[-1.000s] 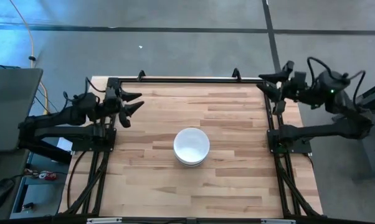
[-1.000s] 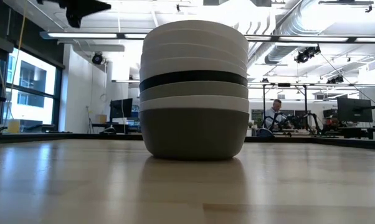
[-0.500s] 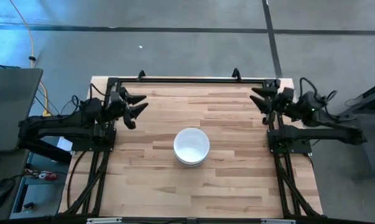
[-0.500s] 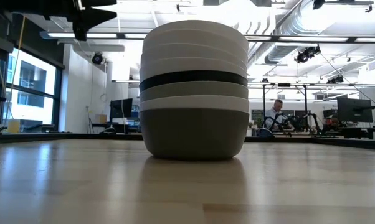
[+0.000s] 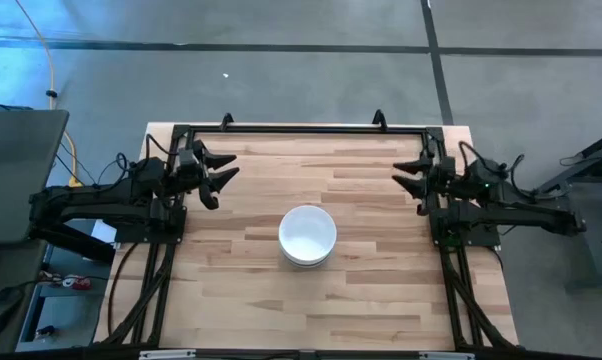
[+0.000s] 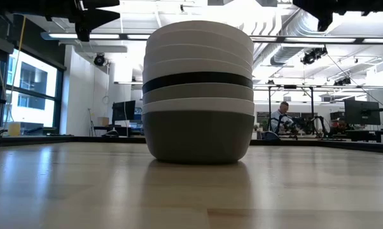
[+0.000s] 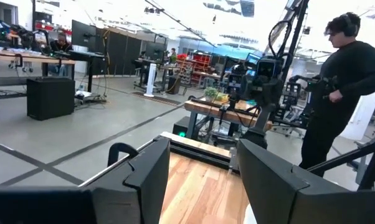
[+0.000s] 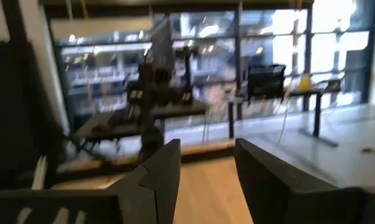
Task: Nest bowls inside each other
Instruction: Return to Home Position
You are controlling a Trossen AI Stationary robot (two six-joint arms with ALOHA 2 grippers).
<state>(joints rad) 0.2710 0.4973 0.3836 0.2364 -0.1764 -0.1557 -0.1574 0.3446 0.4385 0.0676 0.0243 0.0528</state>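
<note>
The bowls (image 5: 307, 236) sat in one stack, each inside the next, near the middle of the wooden table (image 5: 381, 300). From above only the top white bowl showed. From the side, the darker grey bowl (image 6: 198, 137) was at the bottom, a thin black bowl (image 6: 198, 79) showed partway up, and white bowls were on top. Nothing touched the stack. The left gripper (image 5: 226, 166) hung over the table's left side, well apart from the bowls, with its arm bent and low by the black frame (image 5: 301, 128). Its two fingers were spread apart and held nothing. The right gripper (image 5: 401, 174) hung over the right side, facing the left one, with its arm folded low too. Its fingers were also apart and empty. Past the table, a person in dark clothes (image 7: 343, 93) stood in the room.
</note>
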